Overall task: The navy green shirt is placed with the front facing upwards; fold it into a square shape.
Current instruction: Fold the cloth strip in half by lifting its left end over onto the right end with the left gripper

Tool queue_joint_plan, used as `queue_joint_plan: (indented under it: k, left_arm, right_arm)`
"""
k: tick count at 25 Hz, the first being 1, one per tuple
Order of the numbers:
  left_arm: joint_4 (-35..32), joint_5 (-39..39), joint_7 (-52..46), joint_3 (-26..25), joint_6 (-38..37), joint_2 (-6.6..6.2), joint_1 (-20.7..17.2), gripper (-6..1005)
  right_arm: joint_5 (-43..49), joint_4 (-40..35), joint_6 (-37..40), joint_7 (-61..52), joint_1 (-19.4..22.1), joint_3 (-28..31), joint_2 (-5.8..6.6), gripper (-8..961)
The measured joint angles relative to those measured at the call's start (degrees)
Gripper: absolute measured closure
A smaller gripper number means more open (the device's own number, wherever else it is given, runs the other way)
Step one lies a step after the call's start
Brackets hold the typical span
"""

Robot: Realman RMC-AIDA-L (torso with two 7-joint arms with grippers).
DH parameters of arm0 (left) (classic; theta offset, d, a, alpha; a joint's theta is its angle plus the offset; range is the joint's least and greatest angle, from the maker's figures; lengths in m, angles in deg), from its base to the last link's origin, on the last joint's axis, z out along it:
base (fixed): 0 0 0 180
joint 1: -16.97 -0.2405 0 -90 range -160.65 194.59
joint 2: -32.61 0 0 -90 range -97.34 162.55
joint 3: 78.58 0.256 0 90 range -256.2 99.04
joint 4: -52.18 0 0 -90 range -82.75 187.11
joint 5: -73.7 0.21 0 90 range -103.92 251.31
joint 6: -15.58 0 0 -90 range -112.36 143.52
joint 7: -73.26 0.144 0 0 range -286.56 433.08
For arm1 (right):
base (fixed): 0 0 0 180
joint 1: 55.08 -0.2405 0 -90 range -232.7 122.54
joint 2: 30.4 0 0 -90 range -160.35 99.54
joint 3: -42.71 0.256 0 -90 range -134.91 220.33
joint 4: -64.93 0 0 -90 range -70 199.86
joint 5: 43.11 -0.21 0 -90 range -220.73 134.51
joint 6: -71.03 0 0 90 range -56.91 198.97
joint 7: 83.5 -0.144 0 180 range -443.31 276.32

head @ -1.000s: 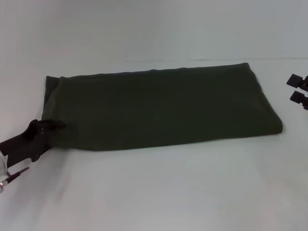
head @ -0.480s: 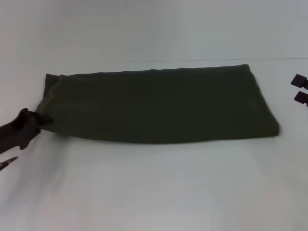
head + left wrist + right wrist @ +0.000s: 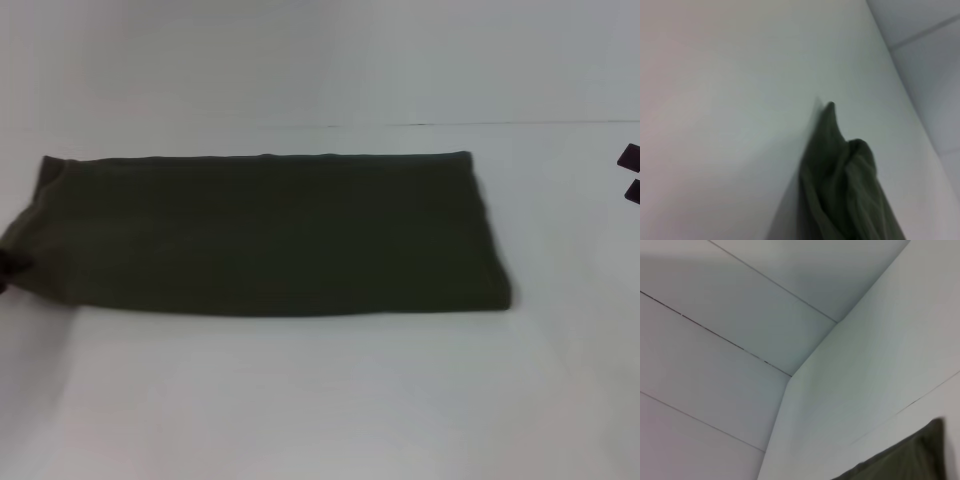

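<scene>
The white table (image 3: 320,400) is filling nearly the whole head view, running back to a pale wall at twelve o'clock. The navy green shirt (image 3: 270,235) is lying across it as a long folded band, stretching from nine o'clock to a little past the middle toward three o'clock, with its far edge straight and its near edge straight as well. No print or collar is showing; only plain dark cloth is facing up. Its right end is squared off with a rounded near corner, well apart from the table's right side. Its left end is narrowing and bunching toward the frame's edge at nine o'clock.

There the left gripper (image 3: 8,262) is showing only as a dark tip at the frame's edge, touching the gathered end of the cloth; how far its fingers are parted cannot be told. In the left wrist view that same end of the shirt (image 3: 845,185) is appearing as creased, gathered folds rising to a point over the white surface.

The right gripper (image 3: 631,172) is sitting at three o'clock, well apart from the shirt, with only two dark finger ends peeking into view with a gap between them and nothing in them. The right wrist view is catching one corner of the shirt (image 3: 905,460) beneath the wall's panel seams.
</scene>
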Motion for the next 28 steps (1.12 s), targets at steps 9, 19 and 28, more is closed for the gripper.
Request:
queue_joint_plan:
  k: [9,19,28]
  left_arm:
    - [-1.31,1.42,-0.51,-1.66,3.08,-0.14,-1.20,976]
    - [-2.82,-6.59,3.72,-1.16,-10.33,-0.09,2.95,964]
    - [-2.90,-7.33,3.72,2.19,-16.76,0.05,10.30,954]
  right_arm:
    - [0.00,0.17,-0.21,0.00,-0.17,-0.03,0.00,88]
    - [0.00,0.20,0.03,0.34,-0.21,-0.47,-0.30,89]
    - [0.05,0.20,-0.13,0.60,-0.21,-0.63,-1.02,88]
